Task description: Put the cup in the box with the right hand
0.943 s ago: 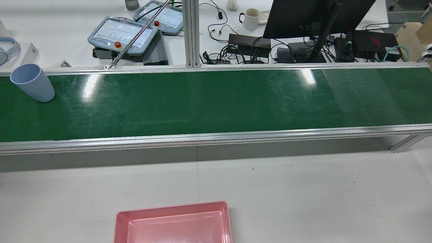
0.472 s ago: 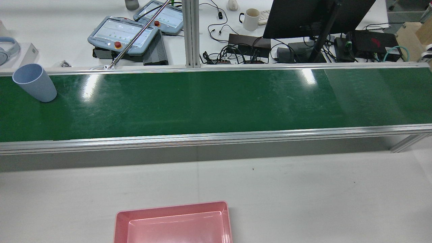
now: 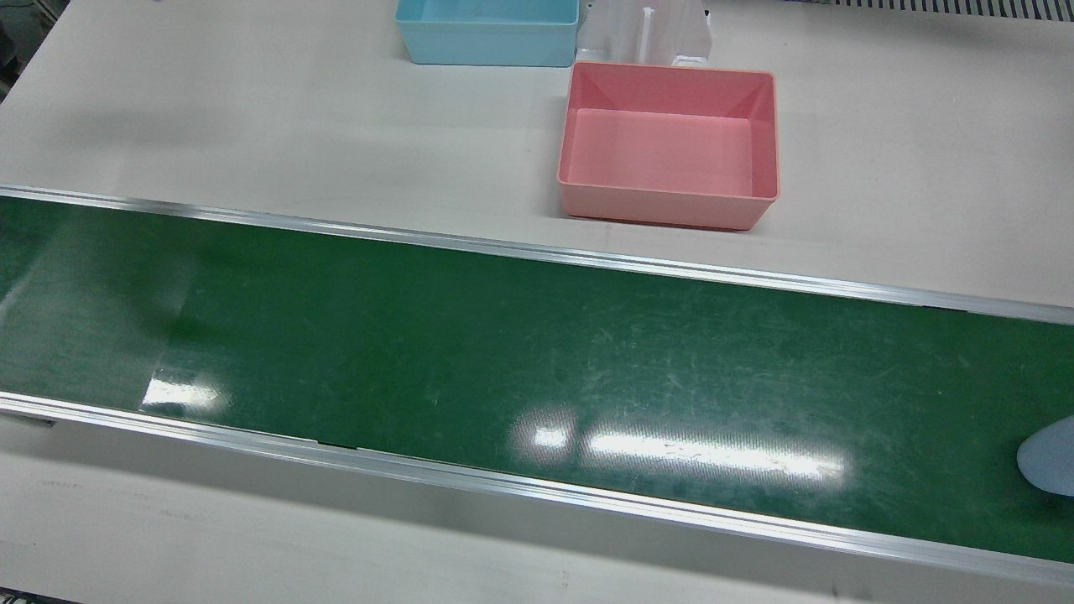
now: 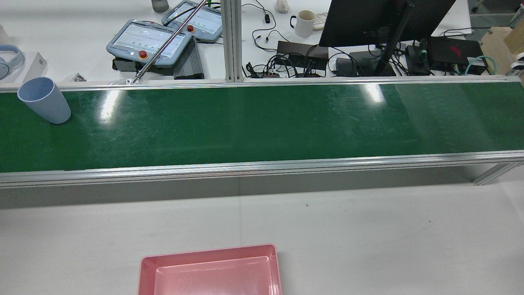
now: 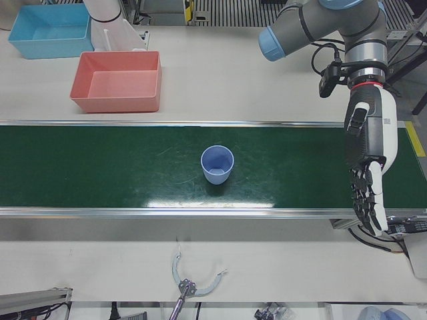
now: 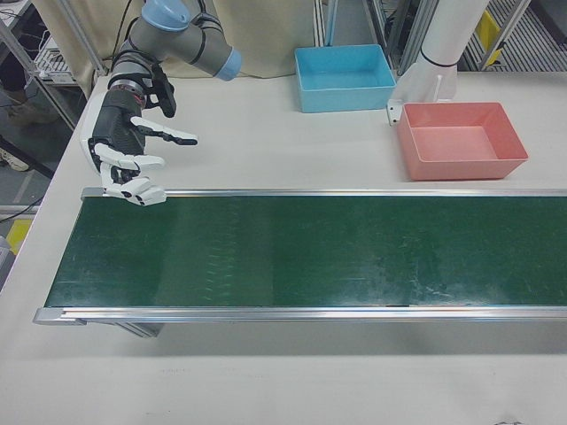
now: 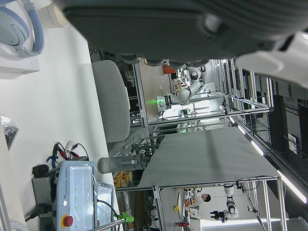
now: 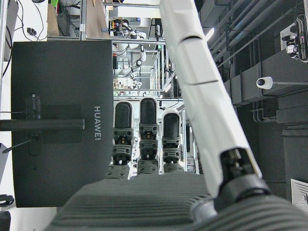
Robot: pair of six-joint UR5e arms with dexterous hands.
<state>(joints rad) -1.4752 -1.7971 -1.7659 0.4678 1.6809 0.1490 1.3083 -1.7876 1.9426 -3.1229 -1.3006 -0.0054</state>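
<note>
Pale blue plastic cup (image 5: 217, 164): upright on green belt (image 5: 100, 167), unheld. Right hand (image 6: 128, 150): spread, empty, far end. Step: pre-approach; next, reach cup. Pink rectangular box (image 5: 119, 81): empty.

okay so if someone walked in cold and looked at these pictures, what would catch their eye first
Probably the long green conveyor belt crossing the table, with a single pale blue cup standing upright on it. Next, the pink box and blue box on the white table behind the belt, and the open right hand waiting at the belt's far end.
</note>
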